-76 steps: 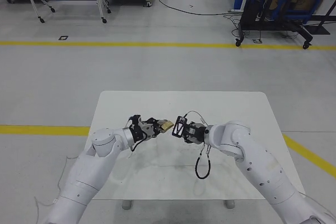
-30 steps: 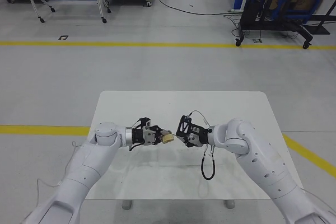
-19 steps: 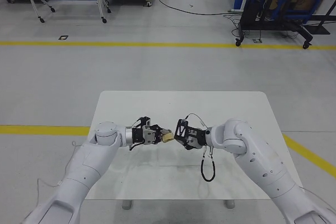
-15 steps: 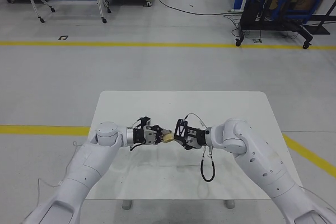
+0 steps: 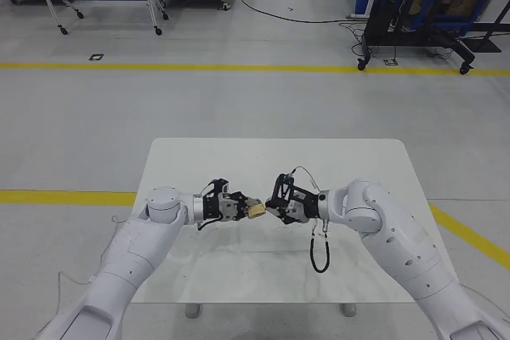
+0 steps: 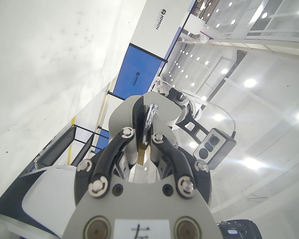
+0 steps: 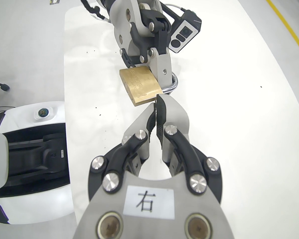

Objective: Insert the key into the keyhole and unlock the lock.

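Right wrist view: the left hand (image 7: 153, 75) is pinching a brass rectangular padlock (image 7: 139, 88) by its body. The curved silver shackle (image 7: 174, 83) is protruding past one finger. The right hand (image 7: 156, 105) is meeting the padlock's lower edge with its fingers pressed almost together, and what they grip is hidden here. A white worktop (image 7: 226, 75) is lying beneath the padlock.

Left wrist view: this view is revealing the padlock's silver shackle edge-on at the left hand's ribbed black pads (image 6: 138, 111). The shackle is running down to a sliver of the padlock's brass between the left fingers. The keyhole cannot be seen in this view.

Top view: both hands are converging on the padlock, one from each side.
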